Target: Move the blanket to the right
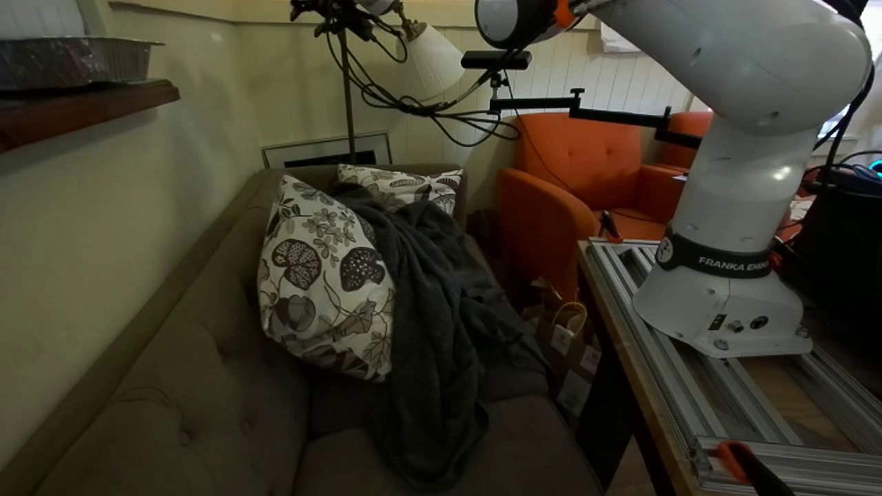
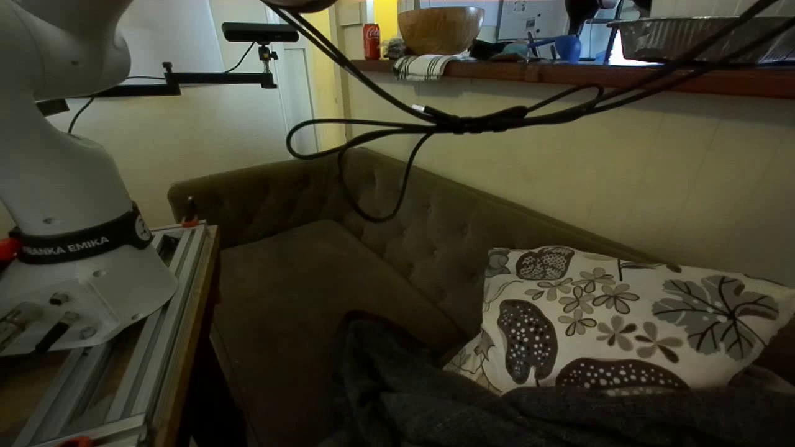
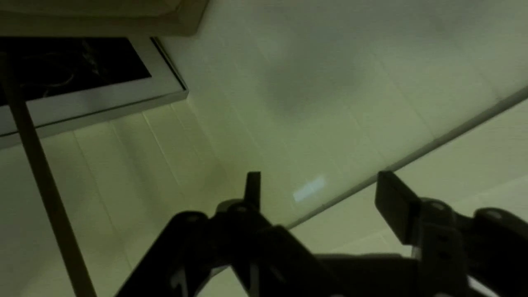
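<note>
Loosely, the dark grey blanket [image 1: 441, 331] lies rumpled on the sofa surface [image 1: 537, 448].
In an exterior view, it reaches the front edge, touching a floral cushion [image 1: 324, 289]; in the wrist view, the jaws stand spread apart before a pale wall [image 3: 288, 123].

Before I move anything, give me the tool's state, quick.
Tool: open, jaws apart, holding nothing; the dark gray blanket is not in its grasp.

Open air above the blanket [image 1: 441, 331], pillow [image 1: 324, 282] as barrier alongside.
</note>
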`<state>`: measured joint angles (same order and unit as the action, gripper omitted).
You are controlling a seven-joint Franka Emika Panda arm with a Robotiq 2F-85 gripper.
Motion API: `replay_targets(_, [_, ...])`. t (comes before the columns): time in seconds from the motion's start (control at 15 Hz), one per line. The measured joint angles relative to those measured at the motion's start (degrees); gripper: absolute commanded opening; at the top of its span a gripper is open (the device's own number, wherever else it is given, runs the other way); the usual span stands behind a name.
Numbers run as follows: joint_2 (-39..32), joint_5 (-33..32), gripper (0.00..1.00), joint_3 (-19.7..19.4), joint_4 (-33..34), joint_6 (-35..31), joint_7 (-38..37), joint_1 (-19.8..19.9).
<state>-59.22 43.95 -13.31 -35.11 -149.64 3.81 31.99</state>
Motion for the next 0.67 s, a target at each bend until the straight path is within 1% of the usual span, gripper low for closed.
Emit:
replay_targets(0.2, [4.6,0.0,1.00,-0.1,-3.6,10.0,0.0,-1.3])
replay_targets(0.33, [8.4,-1.3,1.00,-1.8,-7.4,15.0,0.0,-3.6])
replay_targets(0.47, [11.7,-5.1,1.00,-5.5,-12.2,16.0,-0.5,-7.5])
replay_targets(0.67, [15.1,-12.1,1.00,-12.6,-19.6,15.6,-3.5,-14.7])
